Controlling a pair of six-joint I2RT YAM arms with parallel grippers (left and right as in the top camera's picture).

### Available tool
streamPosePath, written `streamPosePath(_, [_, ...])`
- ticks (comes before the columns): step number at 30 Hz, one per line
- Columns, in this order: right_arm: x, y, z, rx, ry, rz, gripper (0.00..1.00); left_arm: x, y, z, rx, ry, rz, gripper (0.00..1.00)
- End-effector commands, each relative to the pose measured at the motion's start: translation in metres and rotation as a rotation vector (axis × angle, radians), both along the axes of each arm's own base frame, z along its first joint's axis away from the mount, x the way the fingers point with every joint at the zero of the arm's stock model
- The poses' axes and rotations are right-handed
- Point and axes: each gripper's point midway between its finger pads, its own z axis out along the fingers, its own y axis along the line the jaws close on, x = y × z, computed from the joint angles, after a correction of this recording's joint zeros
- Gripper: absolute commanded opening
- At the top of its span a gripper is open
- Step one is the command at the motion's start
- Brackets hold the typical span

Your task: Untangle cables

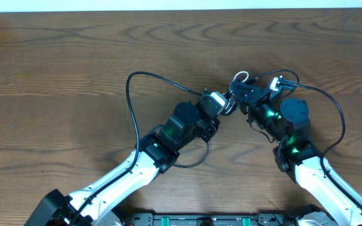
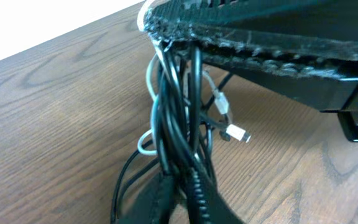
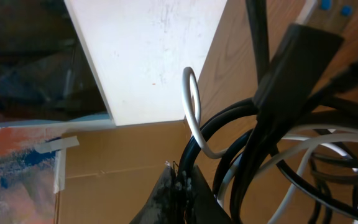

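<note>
So the cables (image 2: 179,124) were bunched into one twisted rope strung right between the two fingertips. The left gripper (image 1: 224,105) was slightly open and opening at the near end of it, and the right gripper (image 1: 239,95) was clamped shut on the far end, a white strand pinched along the edge of its pad.

What could be messed up from here: with only the far end of the twist pinned, any pull apart would probably just cinch the knot tighter instead of opening it. The white plug (image 2: 238,132), hanging just beside the bundle on the left gripper's right side, could easily be snagged in a loop and dragged through. One black loop (image 1: 332,107) was trailing out past the right gripper and back around its arm — that could be caught if the arm were swung.

Orientation-wise, the bundle's long axis was lined up straight out from the left gripper's tips toward the right gripper's pad. The plug's metal tip was pointed away from the bundle, out to the right.
</note>
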Motion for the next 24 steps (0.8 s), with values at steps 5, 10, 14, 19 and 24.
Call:
streamPosePath(5, [-0.002,0.005,0.008,0.001,-0.027,0.028,0.02,-0.011,-0.018,0.014,-0.068,0.008,-0.105,0.39])
streamPosePath(10, [-0.002,0.007,0.014,0.011,-0.05,0.04,0.01,-0.011,-0.019,0.014,-0.068,0.007,-0.106,0.44])
streamPosePath(14, [-0.004,0.011,0.021,0.03,-0.073,0.062,0.02,-0.005,-0.015,0.014,-0.053,-0.009,-0.075,0.45])
streamPosePath(19, [-0.005,0.012,0.021,0.033,-0.07,0.068,0.02,-0.003,-0.014,0.016,-0.055,-0.021,-0.062,0.45])
streamPosePath(24, [-0.006,0.013,0.021,0.038,-0.068,0.08,0.01,0.002,-0.011,0.017,-0.05,-0.037,-0.03,0.39])
